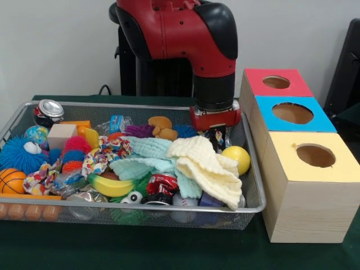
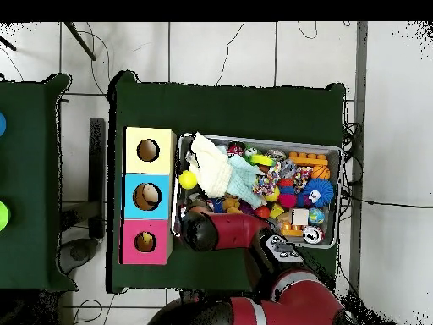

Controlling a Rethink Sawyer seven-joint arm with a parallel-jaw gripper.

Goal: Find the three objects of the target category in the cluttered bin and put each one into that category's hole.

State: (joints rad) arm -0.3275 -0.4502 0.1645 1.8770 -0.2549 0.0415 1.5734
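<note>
The arm hangs over the bin's (image 1: 256, 209) far corner, the one nearest the boxes; the tool (image 1: 216, 135) dips in among the toys there, and whether it is open or holding anything I cannot tell; its tips are lost in the clutter. Just beside it lies a brown plush (image 1: 160, 127), and in front of it a yellow ball (image 1: 238, 158) rests against the mesh wall. A cream cloth (image 1: 205, 166) sprawls across the middle, over a pale green cloth (image 1: 143, 157); a banana (image 1: 109, 186) and a red can (image 1: 162, 184) lie near the front rim; a blue spiky ball (image 1: 19, 154) sits at the other end. The red box (image 1: 278, 82) stands on the green table (image 1: 140, 247), farthest of the three in the front view; its hole (image 1: 276, 82) is uncovered.
</note>
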